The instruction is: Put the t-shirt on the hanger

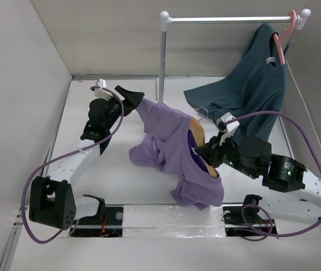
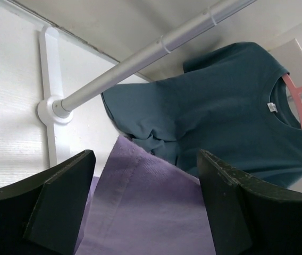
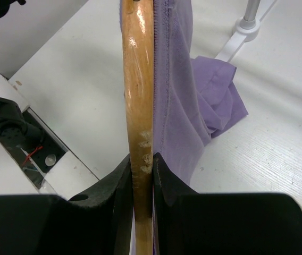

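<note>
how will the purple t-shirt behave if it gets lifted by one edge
Probably floppy: the t-shirt sags in folds and bunches on the table, so the rest would likely hang and drag. It looks thin, so it is likely light. It may slip along the glossy hanger that the right gripper clamps.

We got bright, even light with soft shadows; glare streaked the hanger (image 3: pixel 139 64); left gripper's fingers (image 2: pixel 55 207) looked blurred close up.
</note>
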You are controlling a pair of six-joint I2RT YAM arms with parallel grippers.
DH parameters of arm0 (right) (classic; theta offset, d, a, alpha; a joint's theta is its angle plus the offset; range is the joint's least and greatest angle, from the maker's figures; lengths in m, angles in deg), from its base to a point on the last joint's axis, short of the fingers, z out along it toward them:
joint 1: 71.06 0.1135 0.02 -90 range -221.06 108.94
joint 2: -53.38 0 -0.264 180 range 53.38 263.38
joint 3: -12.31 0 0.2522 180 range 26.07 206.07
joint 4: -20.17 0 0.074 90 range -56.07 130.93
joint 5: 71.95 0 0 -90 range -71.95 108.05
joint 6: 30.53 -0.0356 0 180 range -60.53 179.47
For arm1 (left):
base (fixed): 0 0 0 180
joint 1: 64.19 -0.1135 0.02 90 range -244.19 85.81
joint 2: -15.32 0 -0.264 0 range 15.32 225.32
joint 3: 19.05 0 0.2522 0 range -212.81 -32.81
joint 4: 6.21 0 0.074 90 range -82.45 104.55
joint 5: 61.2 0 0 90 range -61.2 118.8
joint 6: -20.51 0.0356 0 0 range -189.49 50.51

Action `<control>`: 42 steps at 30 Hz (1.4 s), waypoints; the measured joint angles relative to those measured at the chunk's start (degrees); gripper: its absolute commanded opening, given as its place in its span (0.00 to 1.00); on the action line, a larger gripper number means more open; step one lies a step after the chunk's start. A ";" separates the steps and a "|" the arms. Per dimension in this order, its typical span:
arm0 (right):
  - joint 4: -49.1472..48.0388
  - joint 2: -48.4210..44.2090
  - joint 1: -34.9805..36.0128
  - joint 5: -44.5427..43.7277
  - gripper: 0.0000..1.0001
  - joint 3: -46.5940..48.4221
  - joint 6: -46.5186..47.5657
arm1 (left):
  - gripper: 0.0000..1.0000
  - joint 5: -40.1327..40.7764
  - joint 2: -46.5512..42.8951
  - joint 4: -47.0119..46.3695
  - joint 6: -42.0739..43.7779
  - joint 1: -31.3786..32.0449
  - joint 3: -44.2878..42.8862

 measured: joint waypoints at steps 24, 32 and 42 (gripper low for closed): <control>1.75 -3.17 -0.02 -0.28 0.00 0.07 -0.57 | 0.00 6.14 0.42 -4.24 -0.48 -4.24 1.64; 5.90 -3.02 -0.35 -1.05 0.00 2.95 -1.38 | 0.00 8.09 3.87 -1.14 0.94 -7.63 -2.67; 16.59 16.90 -0.57 -0.48 0.00 44.94 6.43 | 0.00 7.96 -1.31 4.83 1.51 -7.21 -8.33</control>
